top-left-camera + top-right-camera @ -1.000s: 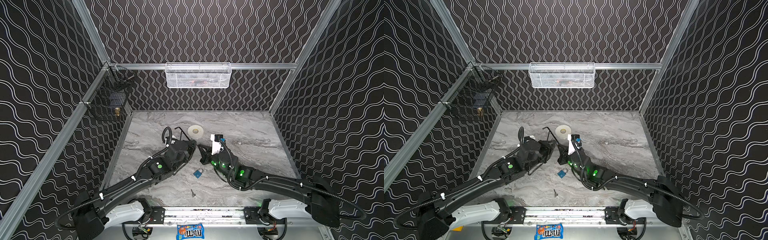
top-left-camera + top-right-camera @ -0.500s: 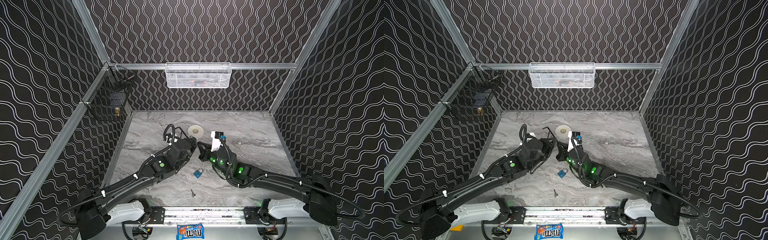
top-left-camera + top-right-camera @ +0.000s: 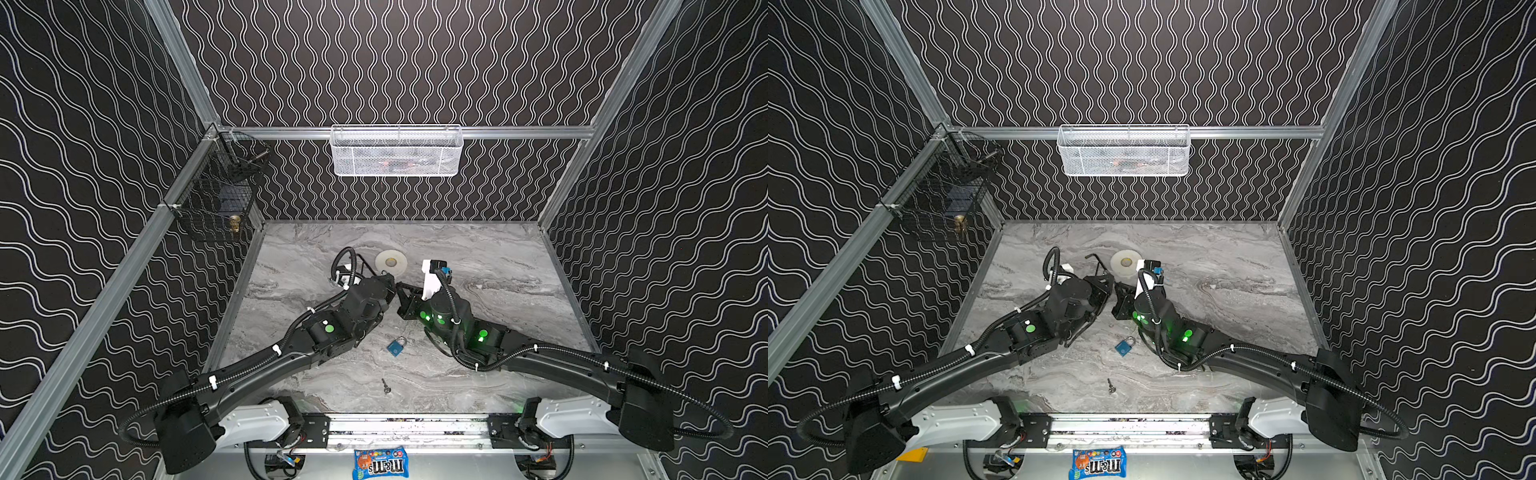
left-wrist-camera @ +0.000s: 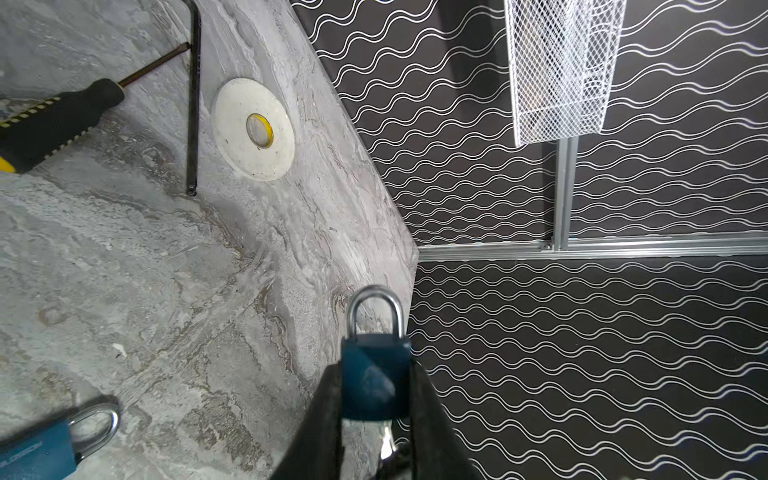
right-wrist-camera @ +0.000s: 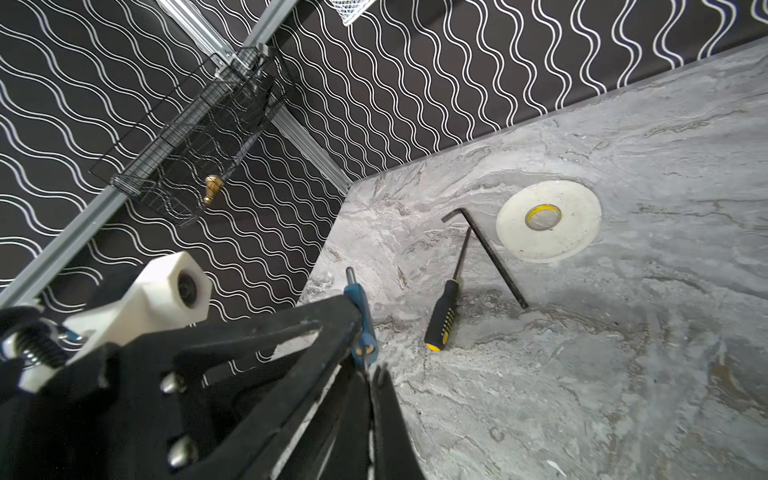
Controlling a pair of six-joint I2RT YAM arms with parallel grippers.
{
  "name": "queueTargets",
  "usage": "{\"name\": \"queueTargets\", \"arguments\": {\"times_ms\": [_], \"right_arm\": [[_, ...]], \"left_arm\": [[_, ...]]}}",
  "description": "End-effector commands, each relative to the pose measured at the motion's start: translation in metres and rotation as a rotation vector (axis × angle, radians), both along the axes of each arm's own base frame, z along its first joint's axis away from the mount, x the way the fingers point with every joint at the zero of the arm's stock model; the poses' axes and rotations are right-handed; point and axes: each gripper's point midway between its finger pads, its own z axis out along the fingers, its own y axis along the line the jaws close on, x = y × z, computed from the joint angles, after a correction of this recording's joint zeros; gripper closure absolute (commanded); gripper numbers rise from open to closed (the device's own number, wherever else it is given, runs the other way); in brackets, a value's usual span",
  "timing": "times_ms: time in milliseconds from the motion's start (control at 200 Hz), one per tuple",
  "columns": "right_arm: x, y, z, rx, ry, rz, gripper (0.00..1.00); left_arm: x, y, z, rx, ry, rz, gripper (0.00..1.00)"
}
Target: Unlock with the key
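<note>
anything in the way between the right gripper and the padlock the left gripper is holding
Nothing visible does. The left gripper clamps the blue padlock by its sides, and the right gripper, shut, sits right at its bottom end, where a silver sliver, likely the key, shows.

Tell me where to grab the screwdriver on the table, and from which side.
Take the screwdriver by its black handle, from straight above, jaws across it. It lies flat on the table; the handle is thick and free, while the thin shaft's tip meets the hex key.
</note>
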Motion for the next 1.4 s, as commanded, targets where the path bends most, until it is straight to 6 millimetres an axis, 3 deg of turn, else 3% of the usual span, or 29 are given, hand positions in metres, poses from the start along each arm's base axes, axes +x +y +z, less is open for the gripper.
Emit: {"name": "queueTargets", "arguments": {"times_ms": [0,580,706,936,1396], "right_arm": [[-0.016,0.024,0.038,0.129,-0.057,0.126,1.0],[-0.027,0.033,0.061,0.23,-0.166,0.21,1.0],[-0.019,0.032,0.05,0.181,-0.125,0.165,1.0],[-0.022,0.001,0.035,0.124,-0.124,0.091,1.0],[-0.015,-0.024,0.01,0.024,-0.107,0.004,1.0]], "left_arm": [[-0.009,-0.023,0.003,-0.049,0.014,-0.108,1.0],[-0.012,-0.032,-0.007,-0.128,0.06,-0.128,1.0],[-0.013,-0.029,-0.005,-0.129,0.058,-0.119,1.0],[-0.014,-0.009,-0.004,-0.09,0.037,-0.063,1.0],[-0.012,-0.005,0.002,-0.079,0.012,-0.05,1.0]]}}
